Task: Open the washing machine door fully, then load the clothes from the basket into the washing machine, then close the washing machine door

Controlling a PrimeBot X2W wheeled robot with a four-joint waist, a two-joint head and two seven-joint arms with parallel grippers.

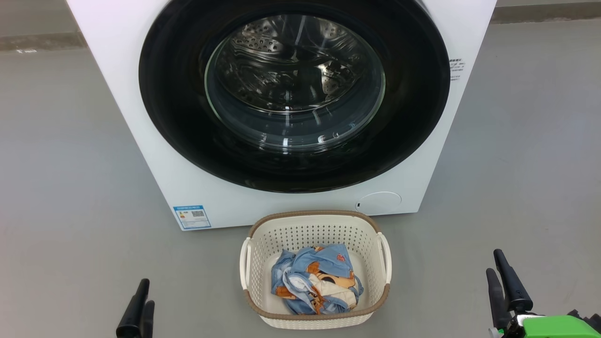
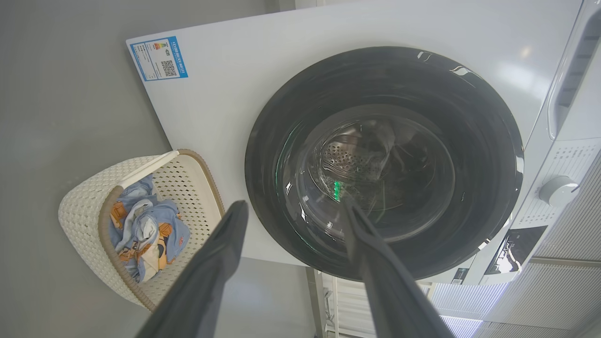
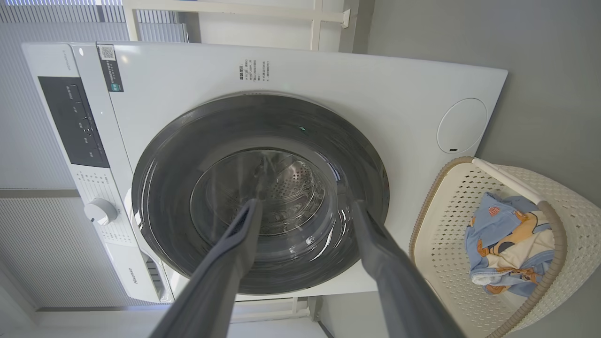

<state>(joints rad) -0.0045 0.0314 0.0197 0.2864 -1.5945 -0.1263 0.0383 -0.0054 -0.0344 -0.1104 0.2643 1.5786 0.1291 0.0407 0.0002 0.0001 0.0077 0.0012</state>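
While both arms sit low and back from the work, the left pincer (image 1: 146, 293) shows in the head view as two dark fingers overlapping almost edge-on and cut off by the bottom edge, so its spread is hard to judge there. Its own wrist view shows the fingers splayed wide, gripping nothing and touching nothing. The right pincer (image 1: 494, 262) rises at the lower right, with its base and a green part (image 1: 558, 326) clipped by the corner. Its wrist view likewise shows the two fingers spread far apart and empty.

Between the two pincers, a little ahead of them and apart from both, the basket (image 1: 305, 232) stands on the grey floor (image 1: 70, 211). It holds the clothes (image 1: 314, 279), a crumpled blue bundle with orange and cream print; how many pieces it is cannot be told.

Just behind the basket is the washing machine (image 1: 281, 206); whether the two touch is unclear. The washing machine door (image 1: 178, 117) lies shut, flat against the white front, well beyond both pincers. The steel drum (image 1: 291, 70) shows dimly through the glass under glare. Low on the front are a blue sticker (image 1: 191, 217) and a round flap (image 1: 379, 202). The machine's top is cut off in the head view, and the door's hinge cannot be made out.
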